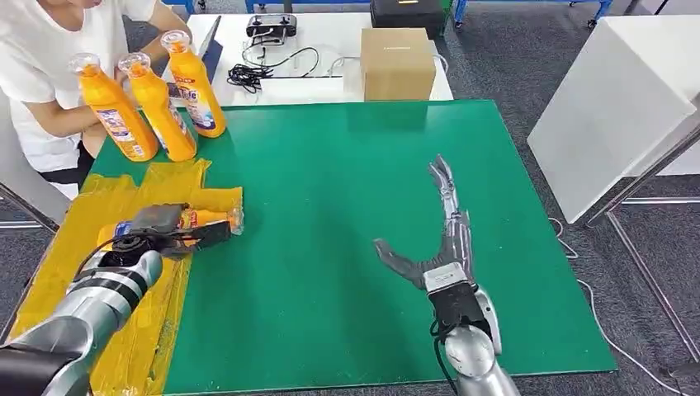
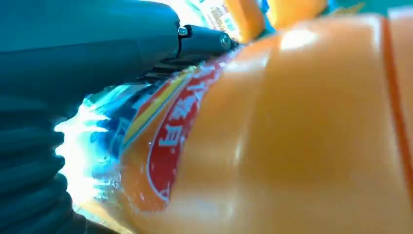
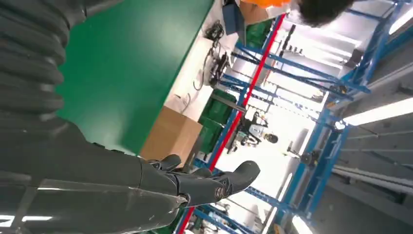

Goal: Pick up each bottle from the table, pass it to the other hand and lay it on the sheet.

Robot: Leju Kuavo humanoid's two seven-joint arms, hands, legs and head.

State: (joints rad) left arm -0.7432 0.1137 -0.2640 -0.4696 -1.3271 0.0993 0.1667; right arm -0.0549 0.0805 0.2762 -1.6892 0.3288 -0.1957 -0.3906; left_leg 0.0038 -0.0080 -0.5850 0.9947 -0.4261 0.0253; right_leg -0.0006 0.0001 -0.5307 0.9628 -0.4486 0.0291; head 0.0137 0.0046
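Left hand point(image 1: 169, 231) grips an orange bottle point(image 1: 202, 219) lying on its side on the yellow sheet point(image 1: 58, 256), cap twd counter centre; fingers point(image 2: 204, 41) wrapped over the label. Right hand point(image 1: 437, 239) flat above green counter point(image 1: 330, 206), fingers wide, holding nothing. 3 more bottles point(image 1: 157, 103) upright at far-left corner, w/ a person point(image 1: 49, 74) beside them. Cardboard box point(image 1: 398, 63) beyond the counter.

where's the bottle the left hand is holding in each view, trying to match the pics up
Head view: the held bottle lies on its side over the yellow sheet, lower left, under the left hand.
Left wrist view: the bottle's orange body and label take up most of the picture.
Right wrist view: not in it.
Shared landmark: the green mat, also in the right wrist view.
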